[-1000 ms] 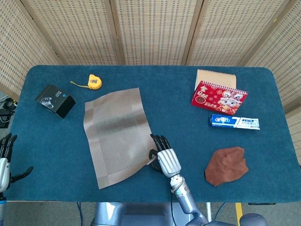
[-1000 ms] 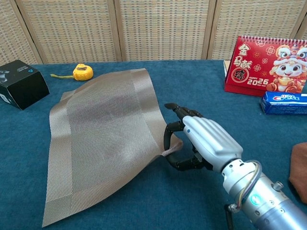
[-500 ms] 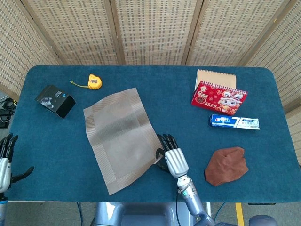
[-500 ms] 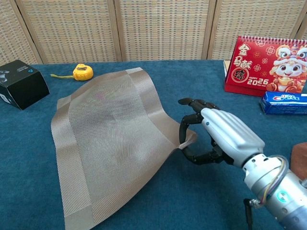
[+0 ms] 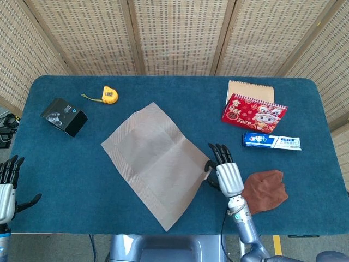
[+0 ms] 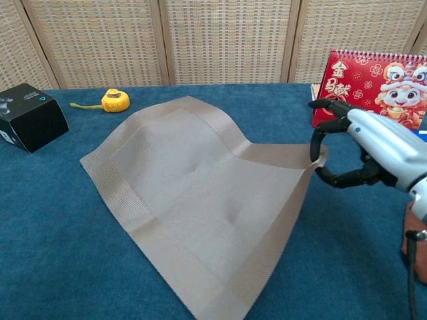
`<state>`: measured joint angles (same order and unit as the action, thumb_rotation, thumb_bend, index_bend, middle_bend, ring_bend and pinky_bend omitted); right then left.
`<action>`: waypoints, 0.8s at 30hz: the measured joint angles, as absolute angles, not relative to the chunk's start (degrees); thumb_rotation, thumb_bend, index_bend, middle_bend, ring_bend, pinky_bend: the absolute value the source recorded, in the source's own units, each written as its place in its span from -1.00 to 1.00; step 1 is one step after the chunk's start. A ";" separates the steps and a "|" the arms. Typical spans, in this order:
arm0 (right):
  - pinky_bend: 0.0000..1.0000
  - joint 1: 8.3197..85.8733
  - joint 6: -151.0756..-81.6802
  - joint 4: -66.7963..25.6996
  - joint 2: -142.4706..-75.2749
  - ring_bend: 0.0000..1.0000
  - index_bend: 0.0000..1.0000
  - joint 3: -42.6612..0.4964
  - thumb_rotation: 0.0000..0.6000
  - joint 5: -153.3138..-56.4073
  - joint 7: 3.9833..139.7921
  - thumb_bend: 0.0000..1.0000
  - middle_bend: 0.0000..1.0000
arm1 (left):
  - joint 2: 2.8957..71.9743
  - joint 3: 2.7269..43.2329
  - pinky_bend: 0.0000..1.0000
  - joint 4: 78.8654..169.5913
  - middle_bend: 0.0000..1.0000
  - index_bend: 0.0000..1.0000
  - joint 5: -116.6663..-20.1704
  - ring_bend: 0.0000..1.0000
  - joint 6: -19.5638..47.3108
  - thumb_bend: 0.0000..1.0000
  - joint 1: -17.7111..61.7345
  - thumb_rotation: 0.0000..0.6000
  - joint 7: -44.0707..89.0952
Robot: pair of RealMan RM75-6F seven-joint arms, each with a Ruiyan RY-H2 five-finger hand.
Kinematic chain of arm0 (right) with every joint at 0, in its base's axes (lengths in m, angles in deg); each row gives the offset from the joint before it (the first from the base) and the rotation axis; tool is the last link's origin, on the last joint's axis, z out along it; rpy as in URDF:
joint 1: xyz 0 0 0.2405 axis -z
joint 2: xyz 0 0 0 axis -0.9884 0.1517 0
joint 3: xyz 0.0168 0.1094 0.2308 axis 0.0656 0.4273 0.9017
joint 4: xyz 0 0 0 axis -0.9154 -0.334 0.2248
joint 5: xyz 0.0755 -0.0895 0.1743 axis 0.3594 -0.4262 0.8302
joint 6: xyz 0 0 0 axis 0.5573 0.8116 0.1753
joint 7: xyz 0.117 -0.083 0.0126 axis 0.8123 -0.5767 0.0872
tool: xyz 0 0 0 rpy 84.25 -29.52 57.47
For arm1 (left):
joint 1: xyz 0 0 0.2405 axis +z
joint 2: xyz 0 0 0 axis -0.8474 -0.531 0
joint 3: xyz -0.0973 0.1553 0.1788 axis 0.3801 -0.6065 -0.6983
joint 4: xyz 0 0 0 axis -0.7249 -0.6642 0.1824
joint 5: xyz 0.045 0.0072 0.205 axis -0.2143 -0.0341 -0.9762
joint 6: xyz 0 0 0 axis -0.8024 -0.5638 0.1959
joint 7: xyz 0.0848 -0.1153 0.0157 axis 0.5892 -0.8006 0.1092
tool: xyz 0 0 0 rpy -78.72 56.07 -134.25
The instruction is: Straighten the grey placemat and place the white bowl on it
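The right robot hand [image 6: 363,150] has one corner of the grey placemat [image 5: 158,161] pinched between thumb and fingertips, lifted a little off the blue worktop [image 5: 65,164], so the cloth rises in a slope toward the grip. The rest of the mat humps up at its far side and lies turned like a diamond, askew to the worktop's edges, so it isn't straight yet. That thin pinch could slip, I'd say, and the corner would flop back wherever it likes. Pull further to the robot's right and the mat may ride onto the brown cloth [image 5: 265,189] just beside the wrist, or bunch up toward the red calendar [image 5: 254,113] and the toothpaste box [image 5: 272,141]. The left robot hand [image 5: 7,185] hangs at the near left edge, fingers spread, holding nothing. I can't see the white bowl anywhere in either view, which could stall the second half
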<state>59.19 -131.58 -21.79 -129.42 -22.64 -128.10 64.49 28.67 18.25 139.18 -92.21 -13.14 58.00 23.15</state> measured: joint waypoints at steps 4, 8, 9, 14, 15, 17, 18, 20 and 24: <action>-1.00 59.74 -131.91 -23.90 -125.59 -1.00 0.48 -21.28 1.00 -126.95 64.49 0.16 -0.71 | 28.80 18.18 -1.00 139.23 -1.00 -0.93 -92.32 -1.00 -13.06 -0.77 57.95 1.00 23.52; -1.00 60.16 -131.67 -25.77 -122.07 -1.00 0.49 -20.00 1.00 -125.35 64.54 0.16 -0.71 | 29.00 18.02 -1.00 139.31 -1.00 -0.93 -92.58 -1.00 -13.05 -0.77 57.92 1.00 23.99; -1.00 60.19 -131.53 -26.05 -121.35 -1.00 0.49 -19.74 1.00 -125.03 64.45 0.16 -0.71 | 29.04 17.99 -1.00 139.31 -1.00 -0.93 -92.62 -1.00 -13.07 -0.77 57.92 1.00 24.09; -1.00 60.04 -130.00 -27.18 -118.19 -1.00 0.49 -18.47 1.00 -122.97 63.37 0.15 -0.71 | 29.18 17.92 -1.00 139.26 -1.00 -0.93 -92.69 -1.00 -13.09 -0.77 57.94 1.00 24.30; -1.00 59.95 -129.56 -27.26 -117.86 -1.00 0.49 -18.31 1.00 -122.57 63.20 0.15 -0.71 | 29.20 17.90 -1.00 139.24 -1.00 -0.93 -92.71 -1.00 -13.07 -0.77 57.93 1.00 24.36; -1.00 59.59 -128.14 -27.40 -116.87 -1.00 0.49 -17.93 1.00 -121.44 62.49 0.14 -0.71 | 29.29 17.82 -1.00 139.16 -1.00 -0.93 -92.84 -1.00 -13.09 -0.77 57.94 1.00 24.52; -1.00 59.41 -127.44 -27.42 -116.42 -1.00 0.49 -17.74 1.00 -120.82 62.13 0.13 -0.71 | 29.33 17.79 -1.00 139.13 -1.00 -0.92 -92.86 -1.00 -13.08 -0.77 57.94 1.00 24.58; -1.00 58.88 -125.55 -27.29 -115.41 -1.00 0.49 -17.16 1.00 -119.02 61.49 0.13 -0.71 | 29.47 17.85 -1.00 139.16 -1.00 -0.92 -92.65 -1.00 -13.03 -0.77 57.96 1.00 24.67; -1.00 57.55 -122.36 -27.04 -113.36 -1.00 0.49 -15.58 1.00 -115.50 60.63 0.13 -0.71 | 29.60 18.03 -1.00 139.05 -1.00 -0.92 -92.41 -1.00 -12.95 -0.77 57.91 1.00 24.66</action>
<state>57.55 -122.36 -27.04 -113.36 -15.58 -115.50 60.63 29.60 18.03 139.05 -92.41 -12.95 57.91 24.66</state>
